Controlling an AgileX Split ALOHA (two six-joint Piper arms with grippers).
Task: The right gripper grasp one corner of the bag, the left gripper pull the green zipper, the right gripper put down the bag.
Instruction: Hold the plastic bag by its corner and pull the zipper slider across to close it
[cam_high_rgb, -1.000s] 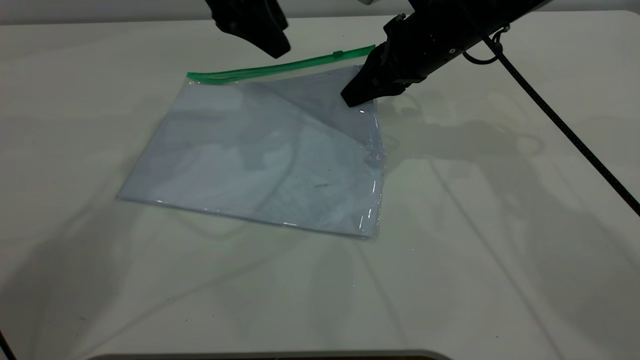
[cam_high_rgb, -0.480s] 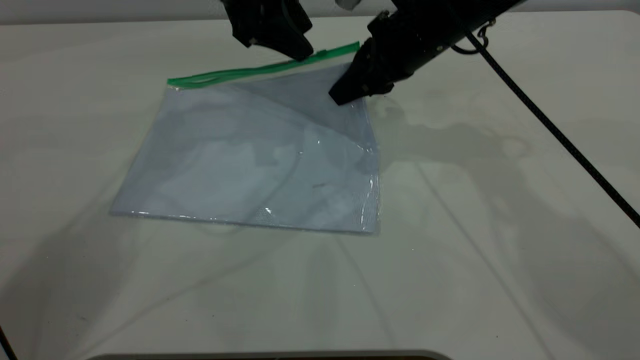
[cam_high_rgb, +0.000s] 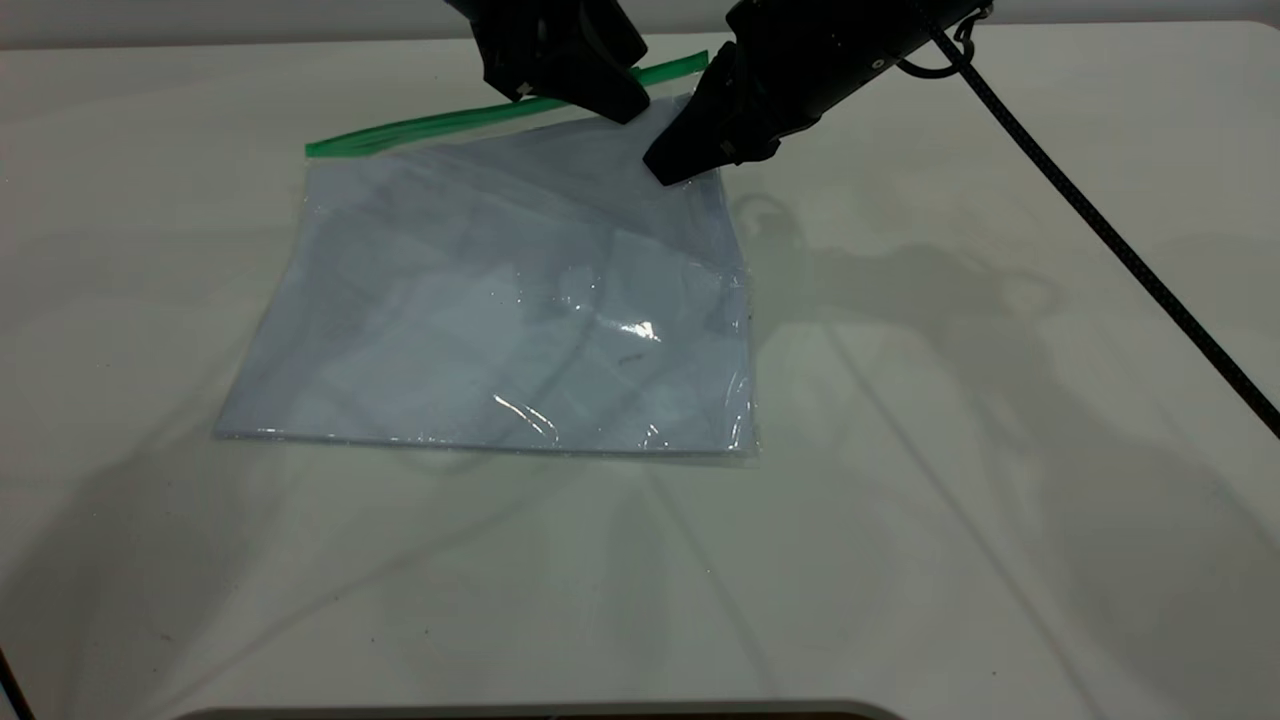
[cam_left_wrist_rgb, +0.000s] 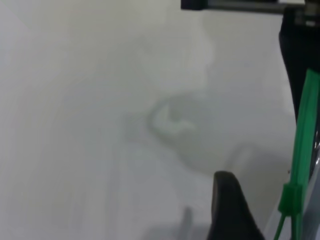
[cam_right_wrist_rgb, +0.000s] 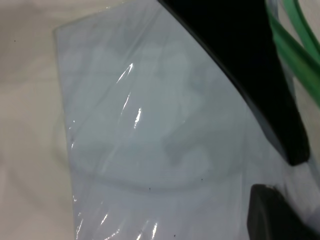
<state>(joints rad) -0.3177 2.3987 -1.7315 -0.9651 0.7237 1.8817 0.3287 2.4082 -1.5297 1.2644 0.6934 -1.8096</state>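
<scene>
The bag (cam_high_rgb: 500, 320) is a clear bluish pouch; its near edge rests on the table and its far edge is raised. My right gripper (cam_high_rgb: 672, 165) is shut on the bag's far right corner and holds it up. The green zipper (cam_high_rgb: 430, 125) runs along the raised far edge. My left gripper (cam_high_rgb: 620, 100) is at the zipper's right part, open. In the left wrist view, one of its fingers (cam_left_wrist_rgb: 230, 205) stands just beside the green slider tab (cam_left_wrist_rgb: 290, 197) with a small gap. The right wrist view shows the bag (cam_right_wrist_rgb: 150, 140) and the zipper (cam_right_wrist_rgb: 295, 45).
The white table (cam_high_rgb: 1000, 500) stretches around the bag. The right arm's black cable (cam_high_rgb: 1100, 230) runs diagonally over the table's right side. A rounded table edge shows at the front (cam_high_rgb: 540, 708).
The right gripper has lifted the bag's corner up and to the left. The left gripper has come down and right onto the zipper, covering the slider in the exterior view.
</scene>
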